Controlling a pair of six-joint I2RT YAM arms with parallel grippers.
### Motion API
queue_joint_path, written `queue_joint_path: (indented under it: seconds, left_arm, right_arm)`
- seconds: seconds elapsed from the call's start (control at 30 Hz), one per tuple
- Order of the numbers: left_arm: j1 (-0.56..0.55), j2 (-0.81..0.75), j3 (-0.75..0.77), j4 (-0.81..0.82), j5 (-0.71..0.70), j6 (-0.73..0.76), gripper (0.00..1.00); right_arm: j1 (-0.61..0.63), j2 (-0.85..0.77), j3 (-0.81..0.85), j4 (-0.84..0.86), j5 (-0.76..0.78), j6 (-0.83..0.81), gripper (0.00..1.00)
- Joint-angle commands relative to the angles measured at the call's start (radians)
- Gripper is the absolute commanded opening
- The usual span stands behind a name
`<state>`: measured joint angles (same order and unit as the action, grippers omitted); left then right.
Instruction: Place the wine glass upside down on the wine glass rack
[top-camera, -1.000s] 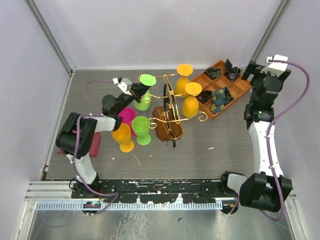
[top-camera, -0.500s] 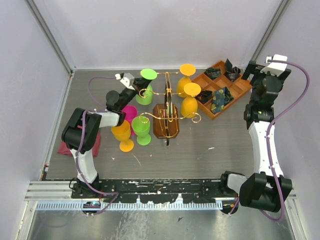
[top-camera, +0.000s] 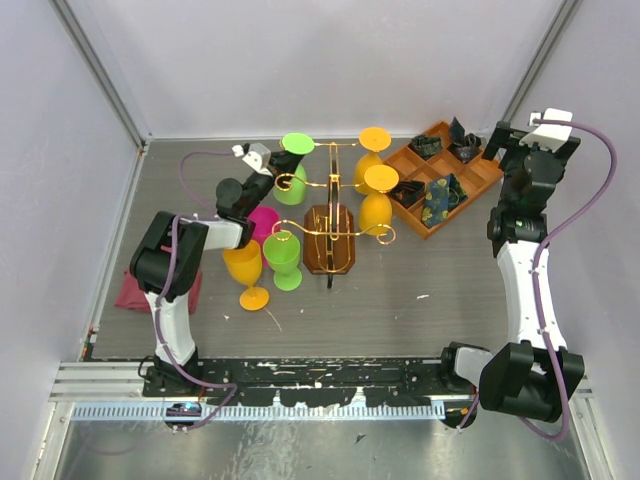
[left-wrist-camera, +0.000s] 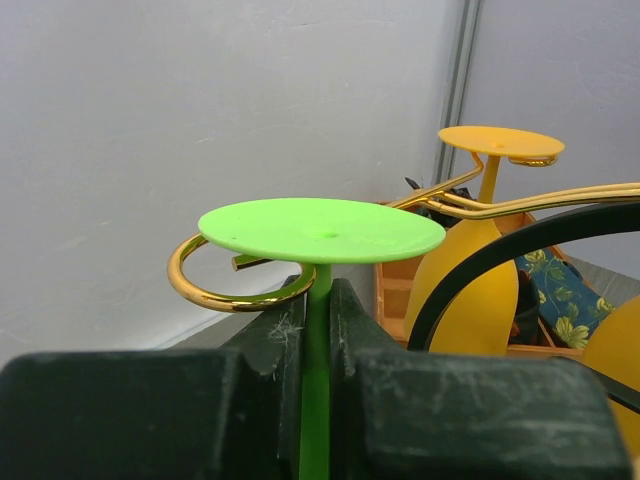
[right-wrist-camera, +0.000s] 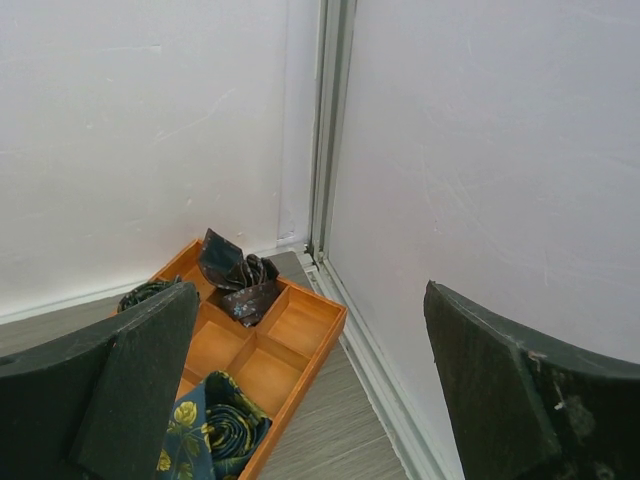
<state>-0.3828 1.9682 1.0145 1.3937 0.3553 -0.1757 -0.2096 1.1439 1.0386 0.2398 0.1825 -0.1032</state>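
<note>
On rack (top-camera: 318, 256), three glasses (top-camera: 377, 212) (top-camera: 366, 160) (top-camera: 290, 186) inverted; left tool (left-wrist-camera: 316, 312) grasping green glass (left-wrist-camera: 320, 230); right tool (right-wrist-camera: 310, 390) released.

The green wine glass (left-wrist-camera: 320, 230) looks like smooth, matt plastic. The wine glass rack (left-wrist-camera: 540, 203) is shiny gold metal wire on a glossy dark wooden base (top-camera: 318, 255). The far-right tray (right-wrist-camera: 298, 325) is smooth orange-brown wood.

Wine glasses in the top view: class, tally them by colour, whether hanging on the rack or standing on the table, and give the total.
Green wine glasses: 2
Orange wine glasses: 3
Pink wine glass: 1
Total: 6
</note>
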Motion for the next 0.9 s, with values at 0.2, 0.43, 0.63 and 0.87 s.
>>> queue_joint_path:
  seconds: [0.2,0.43,0.63,0.87]
  left_arm:
    - [0.012,0.02,0.033,0.039,-0.065,0.032,0.26]
    - [0.013,-0.011,-0.009,0.039,-0.057,0.048,0.34]
    - [0.013,-0.019,-0.024,0.038,-0.054,0.058,0.24]
    - [0.015,-0.001,0.002,0.037,-0.075,0.055,0.04]
  right_arm:
    - [0.002,0.002,0.001,0.067,-0.009,-0.004,1.0]
    - [0.002,0.007,-0.001,0.069,-0.012,0.0,1.0]
    - [0.002,0.01,0.0,0.069,-0.014,0.01,1.0]
    - [0.003,0.002,0.001,0.066,-0.009,0.011,1.0]
